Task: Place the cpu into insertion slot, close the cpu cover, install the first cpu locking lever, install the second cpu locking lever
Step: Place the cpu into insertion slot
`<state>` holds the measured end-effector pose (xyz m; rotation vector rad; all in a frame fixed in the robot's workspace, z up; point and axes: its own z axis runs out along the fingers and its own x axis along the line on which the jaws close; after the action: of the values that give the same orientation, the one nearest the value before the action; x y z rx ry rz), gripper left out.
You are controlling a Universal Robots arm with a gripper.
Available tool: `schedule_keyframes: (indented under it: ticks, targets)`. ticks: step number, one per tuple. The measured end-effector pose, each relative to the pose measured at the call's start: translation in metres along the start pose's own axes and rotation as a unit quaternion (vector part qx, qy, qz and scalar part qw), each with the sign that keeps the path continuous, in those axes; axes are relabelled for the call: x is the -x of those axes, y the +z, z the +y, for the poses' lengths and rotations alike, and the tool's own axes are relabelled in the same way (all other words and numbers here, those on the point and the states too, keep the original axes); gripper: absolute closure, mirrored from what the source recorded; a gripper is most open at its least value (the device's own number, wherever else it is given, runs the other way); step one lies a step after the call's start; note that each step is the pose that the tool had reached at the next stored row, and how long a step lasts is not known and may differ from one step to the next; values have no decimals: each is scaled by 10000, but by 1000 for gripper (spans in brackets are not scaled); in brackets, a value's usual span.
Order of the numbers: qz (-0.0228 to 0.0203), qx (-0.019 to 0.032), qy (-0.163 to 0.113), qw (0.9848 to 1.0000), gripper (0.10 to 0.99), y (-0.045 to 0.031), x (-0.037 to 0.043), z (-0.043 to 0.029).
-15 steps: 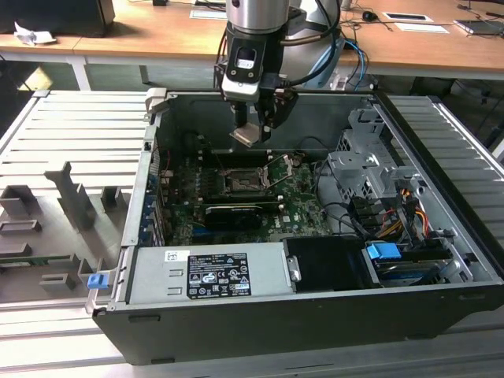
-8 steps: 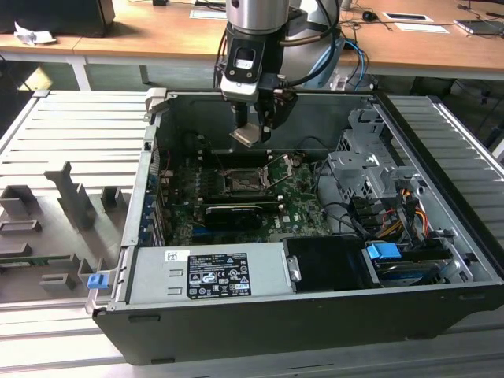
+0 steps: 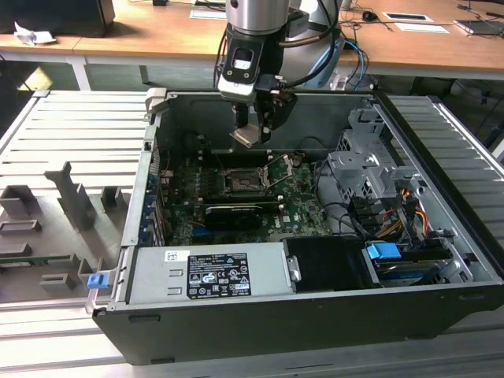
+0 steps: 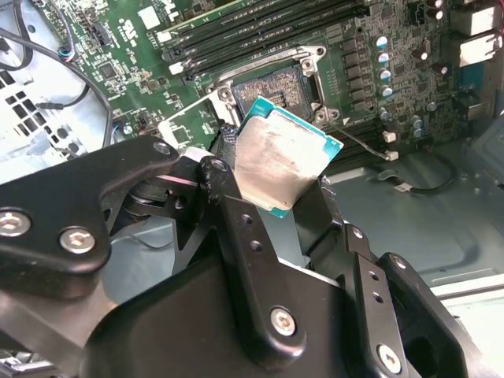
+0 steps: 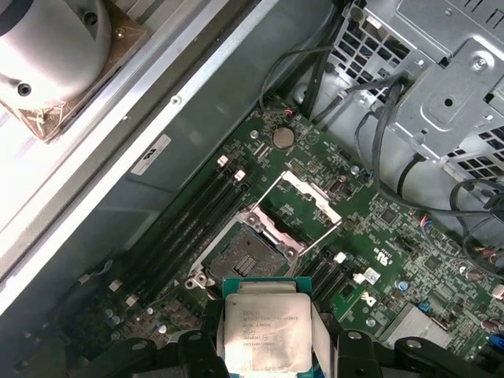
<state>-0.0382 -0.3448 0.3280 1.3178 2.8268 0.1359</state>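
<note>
Over the open computer case (image 3: 315, 331) in the exterior view, the arm hangs straight down. Its gripper (image 3: 253, 131) is clamped on the cpu (image 3: 245, 135), above the insertion slot (image 3: 240, 183). A white printed label (image 3: 216, 275) sits on the power supply; the table (image 3: 63, 134) is ribbed grey, with wooden desks (image 3: 157, 35) behind. Second wrist view: the cpu is tilted, with fingers (image 4: 228, 169) on opposite edges. First wrist view: the slot is bare and the cpu cover (image 5: 303, 201) stands open — the cpu is near the slot, not touching it.

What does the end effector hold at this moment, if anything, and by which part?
The end effector holds the cpu by two opposite side edges, with its metal face left uncovered.
</note>
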Motion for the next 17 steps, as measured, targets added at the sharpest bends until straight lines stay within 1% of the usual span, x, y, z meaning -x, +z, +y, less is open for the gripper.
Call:
schedule_keyframes:
  ticks: [7,9,14,16,17]
  targets:
    - [-10,2,110,9999,553,6,0,-1]
    - [-19,5,217,9998,553,12,0,-1]
    - [-49,11,560,9984,553,30,0,-2]
    - [-56,12,646,9979,553,37,1,-3]
    - [-63,14,721,9974,553,45,1,-4]
